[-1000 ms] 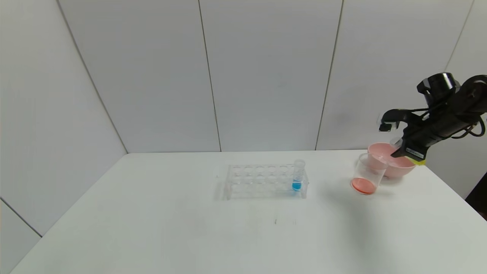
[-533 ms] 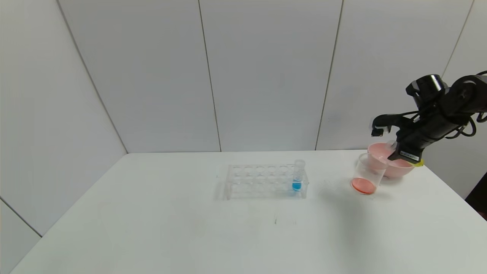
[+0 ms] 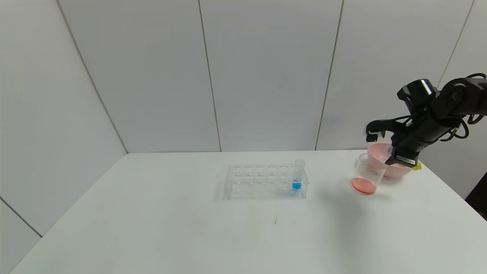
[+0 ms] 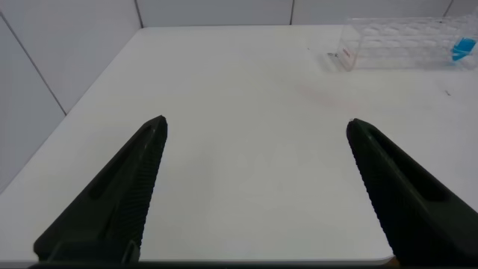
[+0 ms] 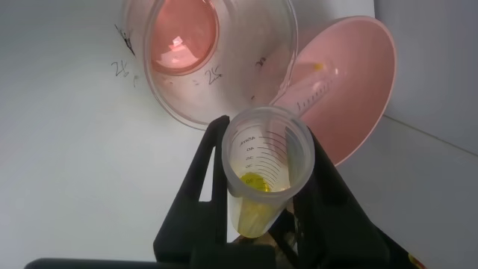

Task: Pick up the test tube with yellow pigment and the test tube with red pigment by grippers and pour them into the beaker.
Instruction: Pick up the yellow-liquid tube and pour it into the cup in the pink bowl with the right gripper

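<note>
While the right gripper hangs over the far right part of the white table, its two black fingers are pinched on the test tube with yellow pigment, whose open mouth faces the wrist camera and shows a small pool of yellow liquid in the rounded tip. Seen from the head camera, this gripper sits at about three o'clock from the table's middle, over the near rim of the pink bowl and just beside the upper edge of the beaker; the tube itself is too hidden there to make out. Standing at the bowl's eight o'clock and touching or almost touching it, the beaker holds a shallow layer of orange-red liquid on its bottom. Inside the pink bowl, as the right wrist view shows it, a clear ribbed-top tube lies on its side against the inner wall; which pigment it carried cannot be told. Near the table's centre stands a clear tube rack, and one tube with blue liquid is upright in the rack's right end, at about nine o'clock from the beaker and well apart from it. Well above the near left edge of the table, the left gripper is parked with its fingers spread wide and nothing between them.
</note>
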Robot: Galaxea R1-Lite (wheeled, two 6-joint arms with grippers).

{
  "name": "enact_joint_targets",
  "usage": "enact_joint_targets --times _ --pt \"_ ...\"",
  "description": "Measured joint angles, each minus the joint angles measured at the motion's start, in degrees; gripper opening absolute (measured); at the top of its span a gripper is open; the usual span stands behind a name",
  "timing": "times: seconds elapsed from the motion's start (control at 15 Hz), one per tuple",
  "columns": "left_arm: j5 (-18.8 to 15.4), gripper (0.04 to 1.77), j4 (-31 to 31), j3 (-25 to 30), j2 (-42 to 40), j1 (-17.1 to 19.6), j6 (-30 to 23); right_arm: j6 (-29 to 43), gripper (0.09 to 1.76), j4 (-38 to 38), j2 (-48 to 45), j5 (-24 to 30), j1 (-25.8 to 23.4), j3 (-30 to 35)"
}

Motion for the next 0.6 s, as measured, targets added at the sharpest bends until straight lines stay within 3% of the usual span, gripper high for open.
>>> enact_joint_targets --times 0.6 --pt "0.0 1.72 0.0 0.0 0.0 0.0 0.0 -0.1 0.56 -0.8 1.0 -5.3 1.7 0.0"
